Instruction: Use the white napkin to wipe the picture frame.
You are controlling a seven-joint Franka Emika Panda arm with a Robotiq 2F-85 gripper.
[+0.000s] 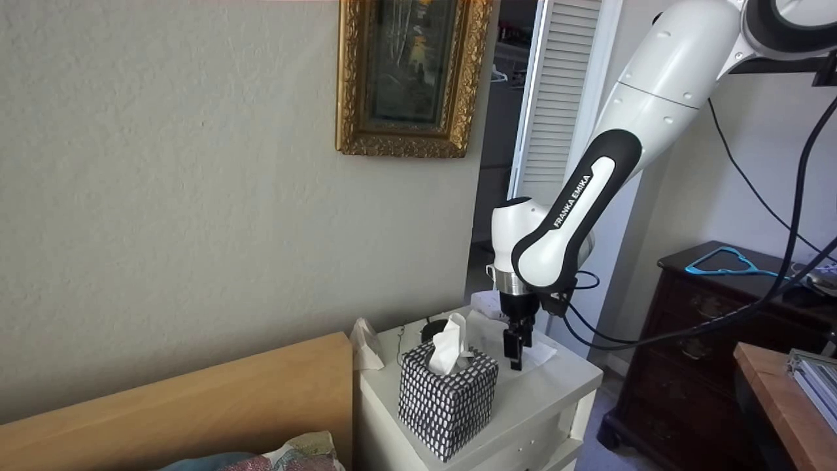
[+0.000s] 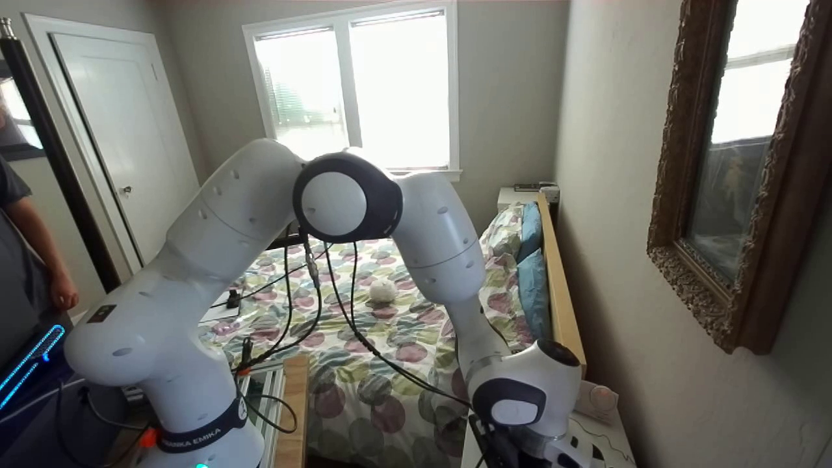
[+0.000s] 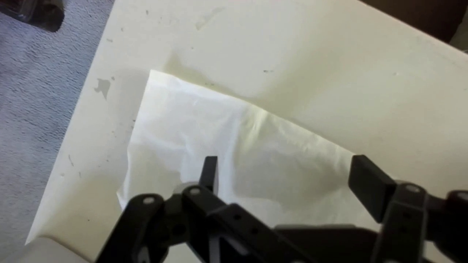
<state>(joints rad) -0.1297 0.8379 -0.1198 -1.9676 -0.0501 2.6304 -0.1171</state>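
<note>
The white napkin [image 3: 204, 120] lies spread and wrinkled on the white nightstand top, filling much of the wrist view's middle. In an exterior view its edge, the napkin [image 1: 541, 354], shows just beyond the fingers. My gripper [image 3: 285, 171] points down over it with its jaws wide apart and nothing pinched between them; whether the fingertips touch the cloth I cannot tell. An exterior view has the gripper [image 1: 514, 356] low over the nightstand, right of the tissue box. On the wall above hangs the gold picture frame [image 1: 348, 85], its top cut off; the frame [image 2: 669, 162] shows at a steep angle too.
A black-and-white tissue box [image 1: 448, 402] with a white tuft stands on the nightstand [image 1: 516, 409], close beside the gripper. Behind it are a dark round object [image 1: 433, 330] and a white item [image 1: 487, 304]. The wooden headboard [image 1: 196, 399] adjoins the nightstand. Cables [image 1: 686, 330] hang from the arm.
</note>
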